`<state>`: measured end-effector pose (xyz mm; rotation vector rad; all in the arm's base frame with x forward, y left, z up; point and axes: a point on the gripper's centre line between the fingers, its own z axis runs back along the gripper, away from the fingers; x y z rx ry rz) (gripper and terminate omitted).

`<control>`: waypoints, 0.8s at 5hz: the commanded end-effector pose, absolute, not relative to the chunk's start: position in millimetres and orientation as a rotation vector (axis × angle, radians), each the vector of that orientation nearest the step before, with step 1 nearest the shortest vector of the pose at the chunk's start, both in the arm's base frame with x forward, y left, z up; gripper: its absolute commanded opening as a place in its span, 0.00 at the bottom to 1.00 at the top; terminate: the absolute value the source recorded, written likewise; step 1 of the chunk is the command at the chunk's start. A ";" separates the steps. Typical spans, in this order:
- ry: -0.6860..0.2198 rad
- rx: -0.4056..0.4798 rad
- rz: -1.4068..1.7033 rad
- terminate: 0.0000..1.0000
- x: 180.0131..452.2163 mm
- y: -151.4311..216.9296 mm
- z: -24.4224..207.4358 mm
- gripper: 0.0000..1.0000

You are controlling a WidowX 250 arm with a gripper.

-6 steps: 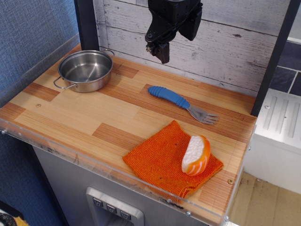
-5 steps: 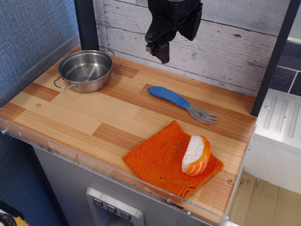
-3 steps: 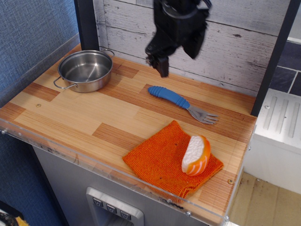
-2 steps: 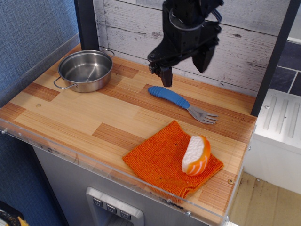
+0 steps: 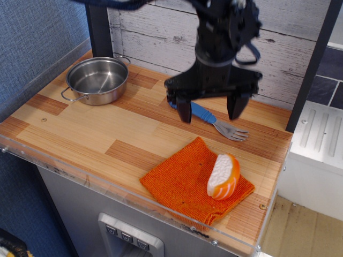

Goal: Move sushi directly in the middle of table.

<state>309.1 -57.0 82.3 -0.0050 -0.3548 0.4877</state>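
The sushi (image 5: 223,176), a white oval piece with a glossy orange striped top, stands tilted on an orange knitted cloth (image 5: 193,182) at the front right of the wood-plank table (image 5: 86,134). My gripper (image 5: 209,111) hangs open above the table behind the cloth, its two dark fingers (image 5: 184,111) spread wide over the fork. It is up and to the left of the sushi, apart from it, and holds nothing.
A steel pot (image 5: 98,79) sits at the back left. A blue-handled fork (image 5: 214,120) lies behind the cloth, partly hidden by my gripper. A clear acrylic rim (image 5: 128,201) runs along the front edge. A whitewashed plank wall (image 5: 155,37) stands behind.
My gripper has come down and forward to the right from the back wall toward the fork and cloth. The sushi and other things have not moved.
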 end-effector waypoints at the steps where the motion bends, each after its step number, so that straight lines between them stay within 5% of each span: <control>1: -0.378 -0.066 0.299 0.00 296.0 -74.7 78.9 1.00; 4: -0.221 -0.085 0.119 0.00 288.7 -91.3 50.8 1.00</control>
